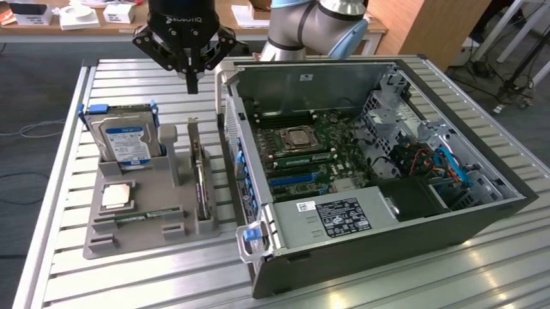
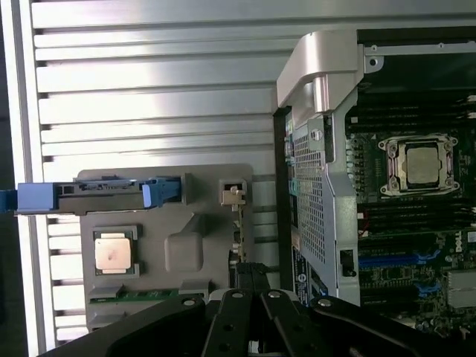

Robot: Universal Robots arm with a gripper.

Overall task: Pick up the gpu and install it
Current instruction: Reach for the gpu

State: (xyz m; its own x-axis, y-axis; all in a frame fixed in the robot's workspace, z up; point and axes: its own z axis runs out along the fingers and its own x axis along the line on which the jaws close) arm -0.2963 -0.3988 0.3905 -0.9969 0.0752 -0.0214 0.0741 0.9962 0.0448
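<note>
**Operator:** State of the fingers (image 1: pixel 189 76)?

**Technician:** Pressed together, with nothing between them. The gripper (image 1: pixel 192 87) hangs high above the grey holder tray (image 1: pixel 129 241) and touches nothing. In the wrist view the gripper (image 2: pixel 251 271) lines up with the tray's (image 2: pixel 160 216) long slot.

**Operator:** Location of the gpu (image 1: pixel 200 187)?

**Technician:** In that long slot, standing on edge along the side of the tray that faces the computer case (image 1: pixel 361 257). It is not held. Seen from the wrist, the gpu (image 2: pixel 239 230) is a thin line, with its metal bracket at the tray end furthest from the fingers.

**Operator:** Other parts on the tray?

**Technician:** The hard drive (image 1: pixel 127 143) with its blue label stands upright at the same tray end as the gpu's bracket. A processor chip (image 1: pixel 116 195) lies flat in the tray's middle recess. A narrow green RAM stick (image 1: pixel 142 217) sits in a groove at the opposite tray end.

**Operator:** Surroundings?

**Technician:** The tray rests on a slatted metal table (image 1: pixel 138 283). The case lies open just beside the tray, with its motherboard (image 1: pixel 301 151) exposed.
</note>
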